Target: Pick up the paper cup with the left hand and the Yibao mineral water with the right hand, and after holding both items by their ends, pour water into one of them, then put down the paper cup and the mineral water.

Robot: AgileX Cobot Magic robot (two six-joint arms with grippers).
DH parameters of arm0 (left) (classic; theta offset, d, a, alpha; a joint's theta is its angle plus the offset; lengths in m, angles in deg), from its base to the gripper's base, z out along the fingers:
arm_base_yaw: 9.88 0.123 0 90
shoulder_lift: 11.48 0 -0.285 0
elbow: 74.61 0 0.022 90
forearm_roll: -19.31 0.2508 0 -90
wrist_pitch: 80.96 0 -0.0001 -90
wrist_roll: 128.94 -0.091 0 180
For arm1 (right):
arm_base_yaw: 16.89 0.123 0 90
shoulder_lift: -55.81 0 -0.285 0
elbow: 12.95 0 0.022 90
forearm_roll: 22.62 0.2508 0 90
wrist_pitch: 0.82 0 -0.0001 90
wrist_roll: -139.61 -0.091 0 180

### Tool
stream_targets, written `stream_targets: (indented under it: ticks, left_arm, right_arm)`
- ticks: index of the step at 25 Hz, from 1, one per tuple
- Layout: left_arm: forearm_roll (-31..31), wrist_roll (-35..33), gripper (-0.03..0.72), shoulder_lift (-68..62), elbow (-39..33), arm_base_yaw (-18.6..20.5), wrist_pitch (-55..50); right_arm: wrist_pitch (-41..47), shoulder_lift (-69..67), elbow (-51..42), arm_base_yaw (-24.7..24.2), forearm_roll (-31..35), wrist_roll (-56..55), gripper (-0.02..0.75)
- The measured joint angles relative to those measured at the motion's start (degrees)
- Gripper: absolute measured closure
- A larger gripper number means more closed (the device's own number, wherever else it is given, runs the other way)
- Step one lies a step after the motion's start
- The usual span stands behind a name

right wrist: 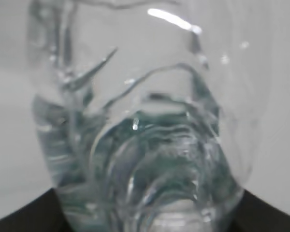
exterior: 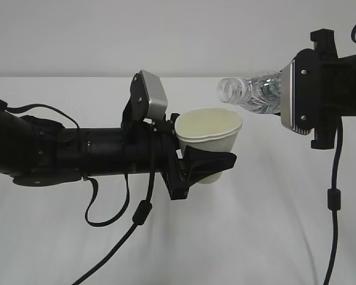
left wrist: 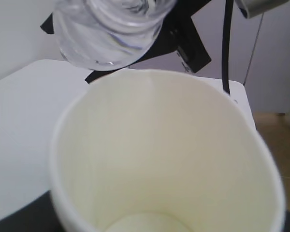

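- Now the left hand squeezes the paper cup up in the air, above the table.
- Beside it, the right hand grips the Yibao mineral water, lying sideways.
- Its open mouth sits right over the rim, so water could miss and spill.
- A hard squeeze could crush the cup.

1. We see the long black cylindrical left arm carrying a silver-grey box and a thick looping black cable.
2. We see the blocky black right gripper with a flat grey screwed panel and a thin black cable.
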Motion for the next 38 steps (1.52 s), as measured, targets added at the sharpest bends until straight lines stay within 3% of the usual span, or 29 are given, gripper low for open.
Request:
stream_targets:
  ticks: [38]
  left_arm:
    - [0.34,-0.10,0.270,0.00,0.00,0.00,0.00]
  right_arm:
    - [3.68,0.00,1.80,0.00,-6.54,0.00,0.339]
